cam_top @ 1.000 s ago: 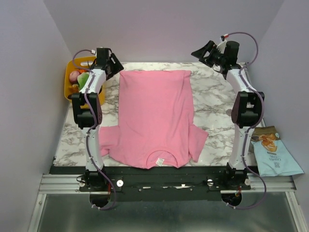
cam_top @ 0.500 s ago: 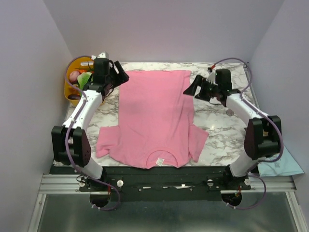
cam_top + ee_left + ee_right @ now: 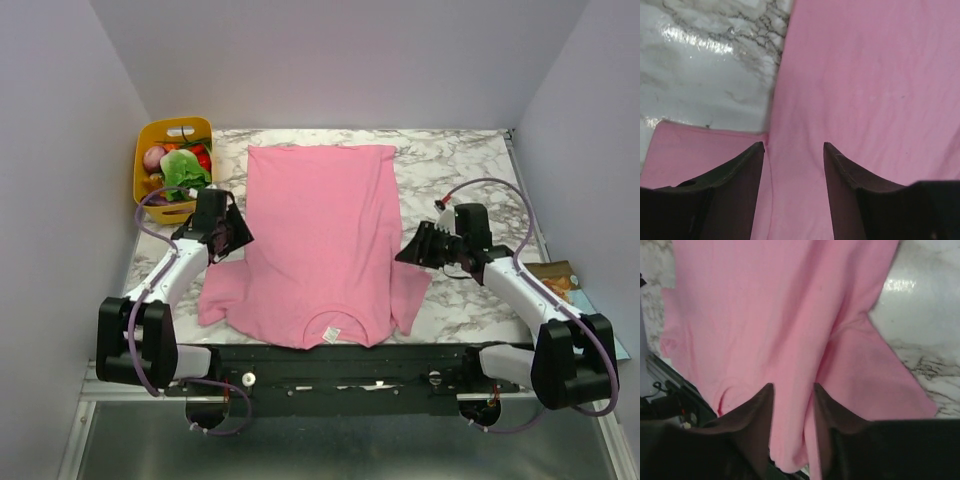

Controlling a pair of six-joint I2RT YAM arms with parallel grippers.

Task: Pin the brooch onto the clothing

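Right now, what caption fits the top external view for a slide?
Pink T-shirt spread on marble table; left pincer and right pincer near its sleeves.

Arms low, left end effector (image 3: 792, 145) and right end effector (image 3: 792, 385) gape.

Lab test cell: plain walls (image 3: 330, 60), marble tabletop (image 3: 455, 170), alu rail (image 3: 125, 378).

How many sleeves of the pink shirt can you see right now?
2. One sleeve lies at the left, beside the left gripper; the other sleeve lies at the right, beside the right gripper.
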